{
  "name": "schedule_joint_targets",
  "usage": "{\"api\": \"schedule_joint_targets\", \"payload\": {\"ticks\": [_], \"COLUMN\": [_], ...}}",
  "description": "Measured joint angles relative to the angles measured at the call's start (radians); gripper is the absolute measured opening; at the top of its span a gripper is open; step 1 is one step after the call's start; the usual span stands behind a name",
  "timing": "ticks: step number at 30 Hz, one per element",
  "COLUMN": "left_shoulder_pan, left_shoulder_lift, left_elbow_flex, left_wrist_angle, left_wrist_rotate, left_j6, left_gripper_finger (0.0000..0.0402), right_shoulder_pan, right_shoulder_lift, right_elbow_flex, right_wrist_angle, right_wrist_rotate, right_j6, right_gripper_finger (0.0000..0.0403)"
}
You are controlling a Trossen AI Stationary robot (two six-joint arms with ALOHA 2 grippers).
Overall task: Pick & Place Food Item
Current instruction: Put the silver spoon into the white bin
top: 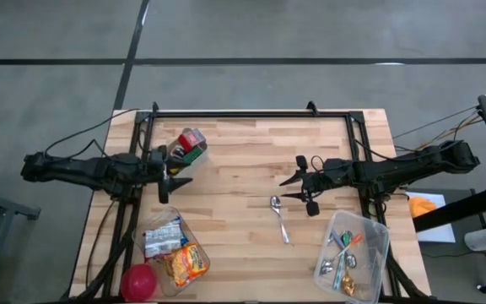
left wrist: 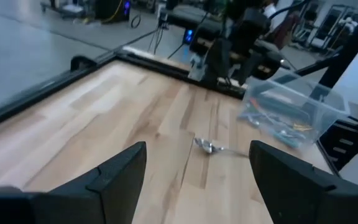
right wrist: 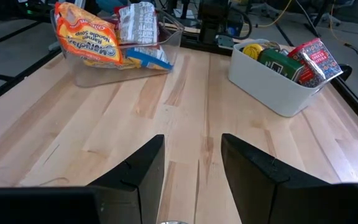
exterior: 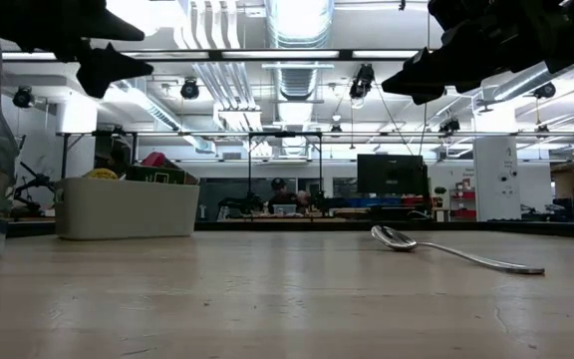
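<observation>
Both grippers, left (top: 178,179) and right (top: 287,187), hover with jaws released and empty above the wooden desk (top: 243,160), while the orange noodle packet (top: 185,262) sits in the clear plastic tub (top: 194,234) at lower left.

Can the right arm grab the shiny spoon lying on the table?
Probably yes. The shiny metal spoon lies alone on the bare wooden table, just beside the right pincer, which hangs open above it with nothing between them.
</observation>
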Motion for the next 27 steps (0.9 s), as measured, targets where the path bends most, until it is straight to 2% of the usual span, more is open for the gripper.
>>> {"api": "schedule_joint_targets", "payload": {"ticks": [8, 27], "left_shoulder_pan": [0.000, 0.000], "left_shoulder_lift": [-0.069, -0.065], "left_elbow_flex": [0.006, 0.007], "left_wrist_angle": [-0.064, -0.088], "left_wrist_rotate": [0.004, 0.004], "left_j6": [0.020, -0.043], "left_gripper_finger": [0.0285, 0.0285], "right_shoulder_pan": [0.000, 0.000], "right_shoulder_lift": [0.000, 0.000], "right_elbow_flex": [0.000, 0.000], "right_wrist_angle": [0.000, 0.000], "right_wrist_rotate": [0.000, 0.000], "right_j6": [0.000, 0.000], "right_gripper_finger": [0.0157, 0.0157]}}
